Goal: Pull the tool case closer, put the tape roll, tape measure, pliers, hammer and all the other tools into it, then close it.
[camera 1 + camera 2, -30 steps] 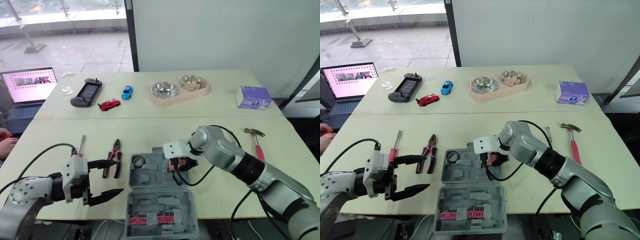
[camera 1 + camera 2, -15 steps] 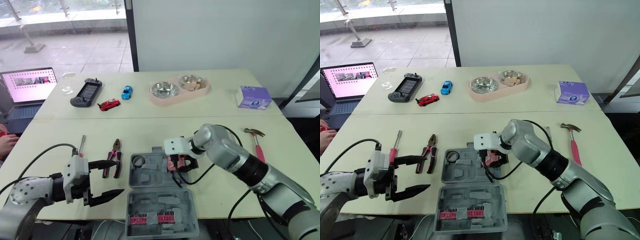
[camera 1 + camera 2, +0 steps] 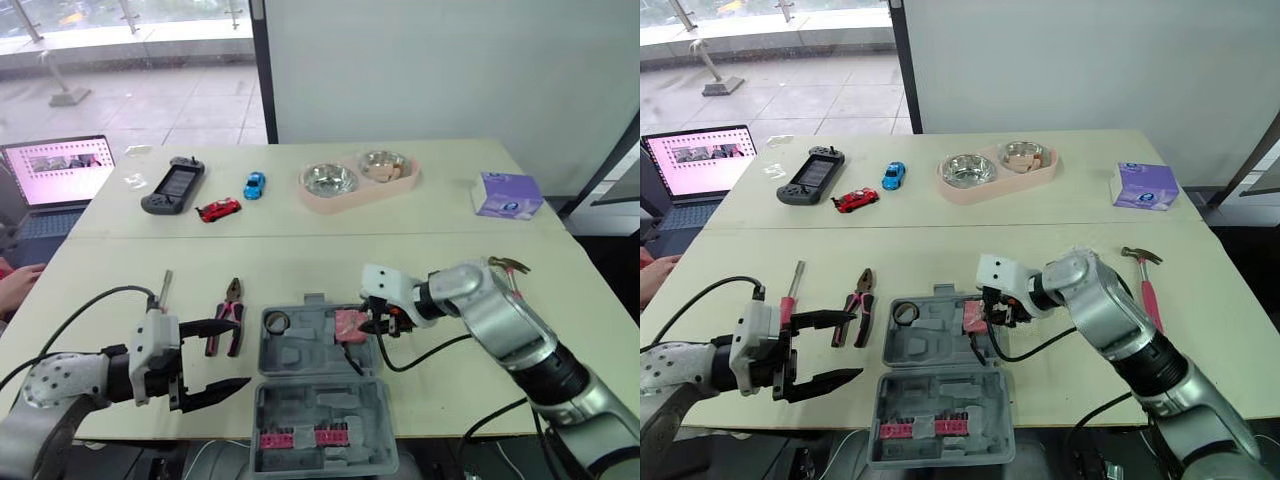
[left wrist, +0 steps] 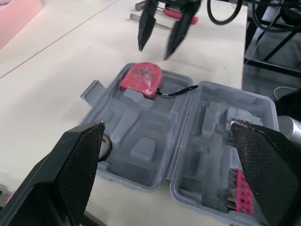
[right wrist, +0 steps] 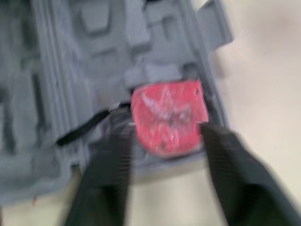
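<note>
The grey tool case (image 3: 312, 412) lies open near the table's front edge. A red tape measure (image 3: 350, 323) rests in its far right pocket, also shown in the right wrist view (image 5: 169, 115). A dark tape roll (image 3: 277, 321) sits in its far left pocket. My right gripper (image 3: 386, 322) is partly open and closing, at the right edge of the tape measure and holding nothing. My left gripper (image 3: 238, 353) is open and empty, left of the case. Red-handled pliers (image 3: 228, 316) and a screwdriver (image 3: 163, 291) lie on the table beyond it. A pink-handled hammer (image 3: 513, 282) lies at the right.
At the back are a game controller (image 3: 172, 186), a red toy car (image 3: 218, 209), a blue toy car (image 3: 254, 184), a pink double bowl (image 3: 358, 178) and a purple box (image 3: 507, 194). A laptop (image 3: 55, 175) and a person's hand (image 3: 15, 280) are at the left edge.
My right gripper has risen a little, turned and narrowed its jaws by the tape measure, which now lies in clearer view in the case. The left gripper has not moved.
</note>
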